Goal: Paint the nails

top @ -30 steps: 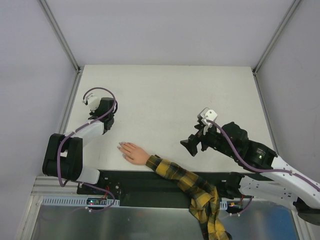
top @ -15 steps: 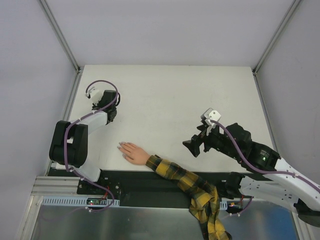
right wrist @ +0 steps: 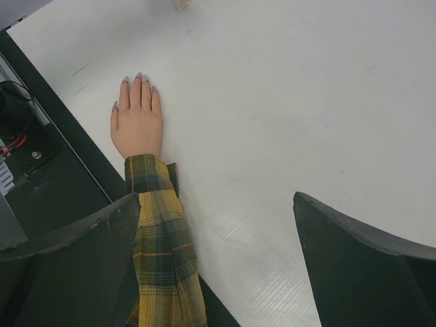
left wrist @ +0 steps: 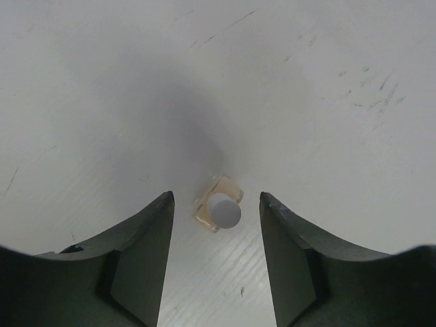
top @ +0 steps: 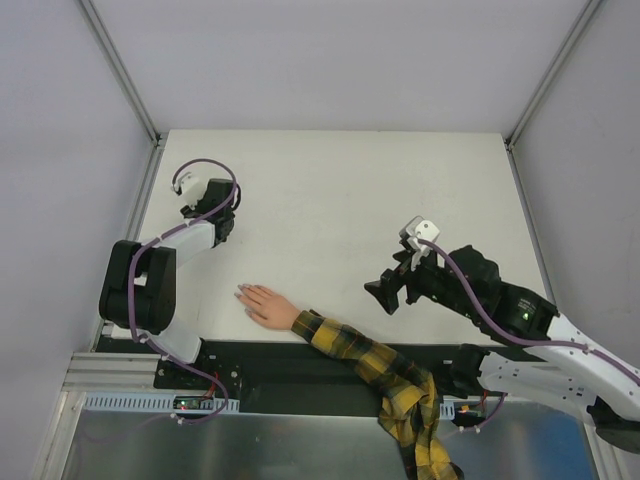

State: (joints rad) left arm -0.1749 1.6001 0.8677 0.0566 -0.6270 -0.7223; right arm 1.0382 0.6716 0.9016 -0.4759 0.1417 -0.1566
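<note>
A small flesh-coloured hand (top: 266, 305) lies flat near the table's front edge, ending a yellow-and-black plaid sleeve (top: 385, 380). In the right wrist view the hand (right wrist: 138, 122) points away from me, and its nails (right wrist: 137, 78) are tiny greyish tips. My right gripper (right wrist: 216, 197) hangs open above the table to the right of the sleeve (right wrist: 161, 238), holding nothing. At the far left my left gripper (left wrist: 214, 195) is open. A little clear bottle with a grey round cap (left wrist: 219, 211) stands upright on the table just ahead of its tips, touching neither finger.
The black strip of the arm bases (top: 300, 365) runs along the near edge, with the sleeve draped over it. A metal frame rail (top: 140, 215) borders the table on the left, close to my left gripper (top: 217, 216). My right gripper (top: 380, 291) is at mid right.
My left arm has swung a little farther back along the left edge and its jaws have parted, leaving the bottle free. My right gripper has hardly moved.
</note>
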